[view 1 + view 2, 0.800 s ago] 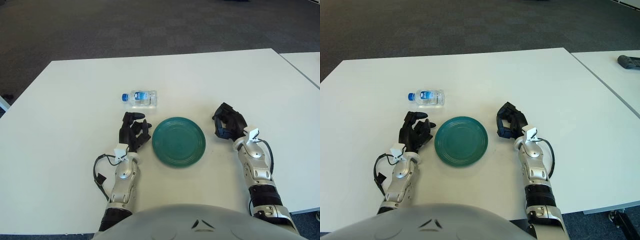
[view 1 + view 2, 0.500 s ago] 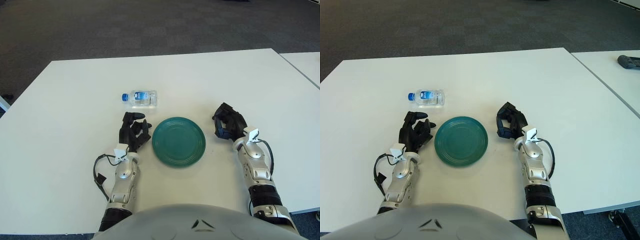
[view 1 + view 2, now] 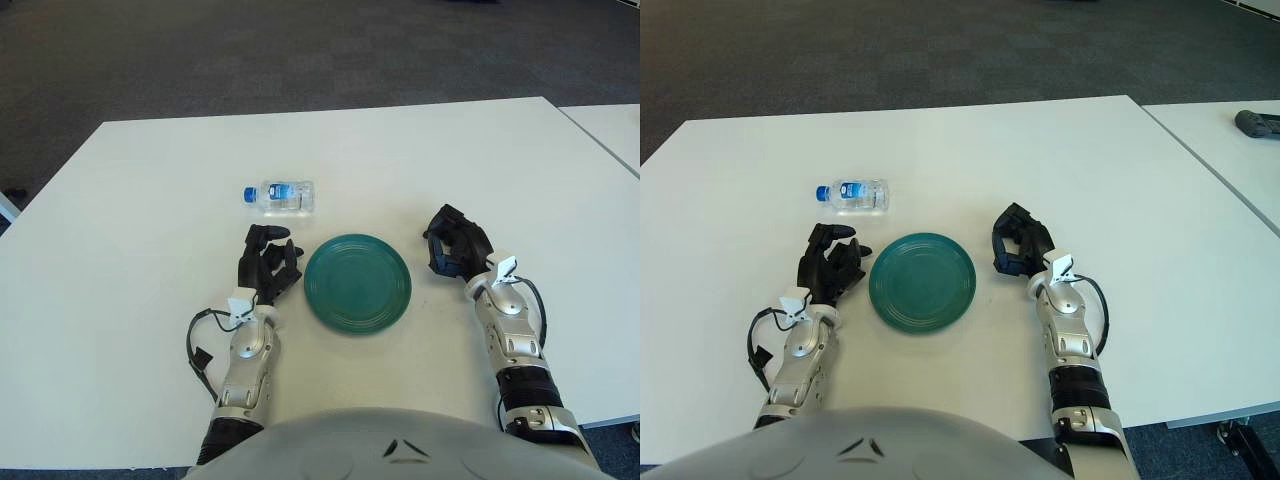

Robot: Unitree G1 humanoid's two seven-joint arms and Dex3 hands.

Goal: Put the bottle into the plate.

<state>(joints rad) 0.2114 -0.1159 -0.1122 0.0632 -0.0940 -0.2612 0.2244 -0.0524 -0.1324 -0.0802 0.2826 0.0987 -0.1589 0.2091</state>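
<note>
On and just above the white bench (image 3: 150, 300), listed from the left side across to the right:

Left hand (image 3: 266, 265): held a little above the bench, well in from the near edge, left of centre; dark fingers (image 3: 268, 233) loosely spread and pointing toward the far edge; nothing in its grasp; it sits just beside the plate's left rim and on the near side of the bottle, apart from it.

Bottle (image 3: 280, 196): small, clear, lying on its side; blue cap (image 3: 250, 194) pointing toward the left edge of the bench; blue-and-white label around its body; it lies left of centre, about midway between the near and far edges; it is outside the plate, beyond the plate's far-left rim and not touching it.

Plate (image 3: 357, 284): round, dark green, flat on the bench at the centre of the near half; nothing lies in it; it sits between the two hands.

Right hand (image 3: 455, 242): resting on the bench right of the plate, near but apart from its rim; fingers (image 3: 441, 256) curled inward into a loose fist; it holds nothing.
</note>
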